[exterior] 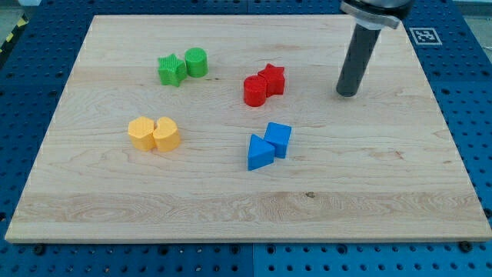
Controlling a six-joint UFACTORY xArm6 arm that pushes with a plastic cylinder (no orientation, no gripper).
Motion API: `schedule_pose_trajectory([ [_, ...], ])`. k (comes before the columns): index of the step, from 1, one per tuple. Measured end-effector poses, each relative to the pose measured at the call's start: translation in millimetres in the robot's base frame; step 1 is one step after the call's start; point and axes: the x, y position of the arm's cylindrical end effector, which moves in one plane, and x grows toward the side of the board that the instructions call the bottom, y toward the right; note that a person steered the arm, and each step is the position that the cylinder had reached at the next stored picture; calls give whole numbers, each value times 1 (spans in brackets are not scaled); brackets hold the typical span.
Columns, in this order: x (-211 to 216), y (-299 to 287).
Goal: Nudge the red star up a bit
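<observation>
Nearest the view's bottom lies the bare front of the board (231, 219), pale wood on a blue pegged bench (31, 100); above that, right of centre, the blue triangle (260, 152) touches the blue cube (278, 139), the cube up and to the right of it; at the view's left, at much the same depth, the yellow hexagon (141, 132) and the yellow heart (166, 134) sit pressed side by side.

Farther back, near the centre, the red cylinder (254, 90) touches the red star (272, 79); the star is the one up and to the right, the cylinder against its lower left side; left of them and a little farther, the green star (171, 69) touches the green cylinder (196, 61) on its right.

My tip (348, 94) rests on the board to the right of the red star, near it but apart, level with the red pair; it is a plain rod, with nothing that opens or closes, and it touches no block; a marker tag (423, 35) shows beyond the board's top right corner.
</observation>
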Motion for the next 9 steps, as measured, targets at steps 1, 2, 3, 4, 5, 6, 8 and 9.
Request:
schedule_pose_trajectory([
  [1,3,-9],
  [2,22,-50],
  [3,22,-59],
  [4,22,-102],
  [5,20,-135],
  [6,5,-142],
  [8,-11,-140],
  [9,-22,-140],
])
